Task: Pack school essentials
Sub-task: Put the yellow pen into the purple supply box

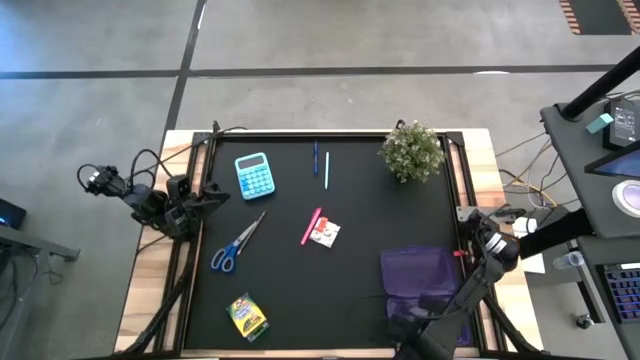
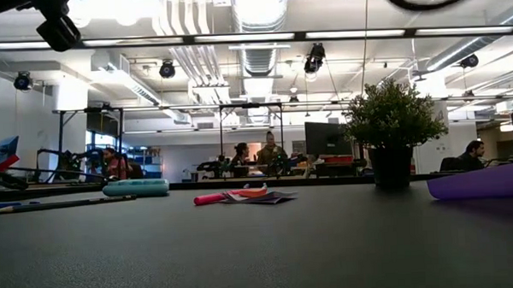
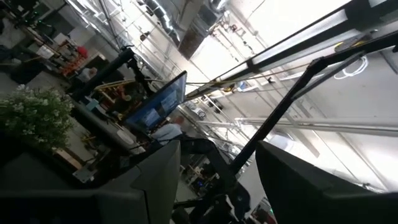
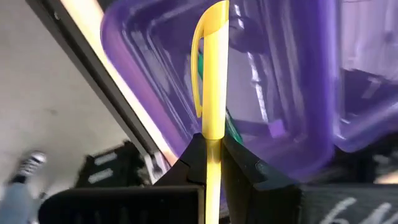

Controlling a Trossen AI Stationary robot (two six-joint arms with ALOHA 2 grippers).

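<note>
Right gripper (image 4: 211,146) sits low at the lower right of the overhead frame, over the translucent purple case (image 1: 418,278). Its fingers are pinched tight on a yellow pen (image 4: 213,81); the wrist camera shows the pen standing straight up out of the fingertips, clip side toward the purple plastic behind it. A sliver of green shows past the pen (cannot tell what it is).

Left gripper (image 1: 212,192) waits at the left edge of the black mat (image 1: 300,290), middle height of the overhead frame, fingers spread wide and holding nothing. Its wrist camera looks up at ceiling and room, with the potted plant (image 3: 37,115) at the left of that picture.

On the mat, overhead view:
- teal calculator (image 1: 253,175), upper left of centre
- blue-handled scissors (image 1: 236,244), below the calculator, lying diagonally
- yellow-green crayon box (image 1: 247,316), lower left, near the bottom edge
- pink marker (image 1: 311,226) at centre, touching or just beside the white-and-red packet (image 1: 325,233)
- two thin pens, a dark blue pen (image 1: 315,158) and a light blue pen (image 1: 326,170), side by side near the top centre
- potted plant, upper right corner

From table height the pink marker and packet lie mid-frame, the calculator to the left, the plant to the right, the case's purple edge at far right. People sit at desks in the room behind (far off).
</note>
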